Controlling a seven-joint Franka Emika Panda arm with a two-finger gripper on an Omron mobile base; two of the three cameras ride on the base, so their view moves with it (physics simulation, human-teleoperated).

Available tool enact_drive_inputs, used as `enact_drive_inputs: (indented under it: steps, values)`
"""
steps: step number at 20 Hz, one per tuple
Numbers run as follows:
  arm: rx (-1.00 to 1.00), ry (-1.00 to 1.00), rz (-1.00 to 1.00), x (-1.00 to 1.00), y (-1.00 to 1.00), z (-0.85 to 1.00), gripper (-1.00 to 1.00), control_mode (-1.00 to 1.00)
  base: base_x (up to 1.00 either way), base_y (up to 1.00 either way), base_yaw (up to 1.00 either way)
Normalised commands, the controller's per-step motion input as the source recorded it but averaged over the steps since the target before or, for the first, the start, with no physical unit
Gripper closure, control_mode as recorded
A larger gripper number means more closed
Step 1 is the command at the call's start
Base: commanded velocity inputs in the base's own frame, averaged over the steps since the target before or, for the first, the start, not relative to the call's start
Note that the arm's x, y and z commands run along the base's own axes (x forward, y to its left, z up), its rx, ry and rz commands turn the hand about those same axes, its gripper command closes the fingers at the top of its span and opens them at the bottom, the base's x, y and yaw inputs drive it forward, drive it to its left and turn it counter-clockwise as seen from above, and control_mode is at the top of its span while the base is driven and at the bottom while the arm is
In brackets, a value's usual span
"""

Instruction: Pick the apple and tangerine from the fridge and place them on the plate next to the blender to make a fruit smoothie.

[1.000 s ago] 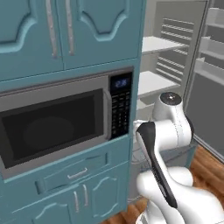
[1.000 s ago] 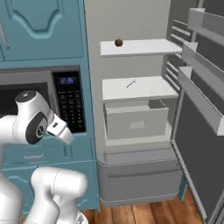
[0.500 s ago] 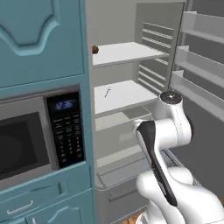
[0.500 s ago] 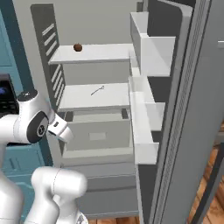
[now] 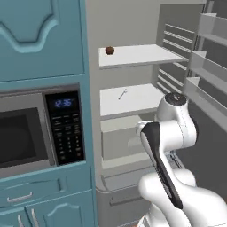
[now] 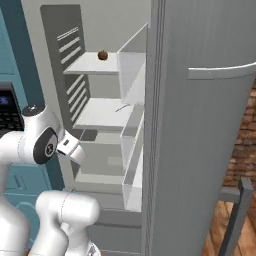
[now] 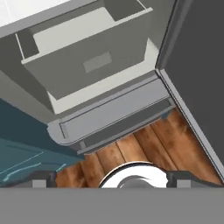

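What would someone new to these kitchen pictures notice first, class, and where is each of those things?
The open fridge stands out first, its pale shelves nearly bare, with the small dark apple at the left end of the top shelf. In front of it rises the white arm, over the grey drawer. To the left is a microwave set in teal cabinets.

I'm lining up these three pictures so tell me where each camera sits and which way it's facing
Left base view: behind the arm on its left, facing the microwave and open fridge; the arm rises lower right.
Right base view: behind on its right, facing the fridge past its door; the arm rises lower left.
Hand view: on the hand, pointing down at the fridge drawer and wood floor; the open claw shows at the bottom.
Both base views share the apple on the top shelf.
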Motion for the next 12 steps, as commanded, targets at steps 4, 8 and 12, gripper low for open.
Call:
enact_drive_inputs:
  steps: [4, 8, 12]
  values:
    - [0.00, 0.00, 0.00, 0.00, 0.00, 0.00, -1.00, 1.00, 0.39, -0.13, 0.23]
    - [0.00, 0.00, 0.00, 0.00, 0.00, 0.00, -1.00, 1.00, 0.41, -0.51, 0.08]
    - [0.00, 0.00, 0.00, 0.00, 0.00, 0.00, -1.00, 1.00, 0.43, -0.48, 0.08]
